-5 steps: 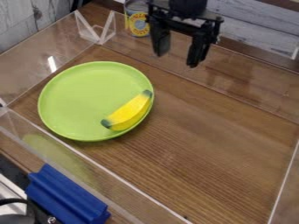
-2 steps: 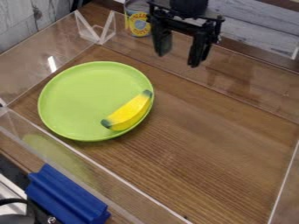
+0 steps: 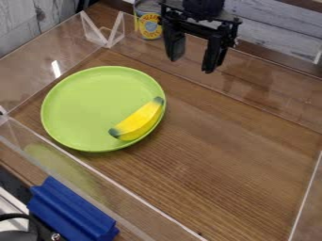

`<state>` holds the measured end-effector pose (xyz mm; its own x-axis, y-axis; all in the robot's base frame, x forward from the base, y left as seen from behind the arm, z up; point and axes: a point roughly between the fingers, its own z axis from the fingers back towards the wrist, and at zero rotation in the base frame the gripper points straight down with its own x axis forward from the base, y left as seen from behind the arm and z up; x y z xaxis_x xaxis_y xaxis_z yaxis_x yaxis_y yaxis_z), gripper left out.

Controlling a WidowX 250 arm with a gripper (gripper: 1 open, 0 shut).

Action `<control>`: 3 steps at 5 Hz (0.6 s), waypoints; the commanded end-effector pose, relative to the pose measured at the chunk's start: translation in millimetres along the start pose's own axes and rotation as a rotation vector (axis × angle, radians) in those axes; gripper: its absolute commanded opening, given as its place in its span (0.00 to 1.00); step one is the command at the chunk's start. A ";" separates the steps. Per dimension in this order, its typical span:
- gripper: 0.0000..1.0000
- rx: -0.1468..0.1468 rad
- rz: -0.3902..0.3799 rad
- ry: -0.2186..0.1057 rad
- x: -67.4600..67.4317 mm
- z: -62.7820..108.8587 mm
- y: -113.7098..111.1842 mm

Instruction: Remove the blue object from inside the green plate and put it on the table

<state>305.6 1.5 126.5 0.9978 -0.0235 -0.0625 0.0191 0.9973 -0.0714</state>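
A black gripper (image 3: pixel 193 49) hangs at the far edge of the desk (image 3: pixel 239 141), pointing down, its two fingers spread wide with nothing between them. The blue object (image 3: pixel 138 120), really a small yellow curved piece with a dark tip, lies inside the green plate (image 3: pixel 75 104) against its right rim. From the gripper it sits nearer the camera and to the left, well apart. Its long axis slants from near-left up to far-right.

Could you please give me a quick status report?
Tool open, empty, hovering beyond the green plate. Yellow banana piece lies on the plate's right rim. Path clear.
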 end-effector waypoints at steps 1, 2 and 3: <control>1.00 0.000 0.004 -0.052 0.1 15.3 2.3; 1.00 -0.002 0.001 -0.053 -0.8 15.6 2.6; 1.00 -0.003 -0.003 -0.057 -1.2 16.3 3.3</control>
<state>304.1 1.2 125.2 0.9971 -0.0377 -0.0656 0.0326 0.9965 -0.0771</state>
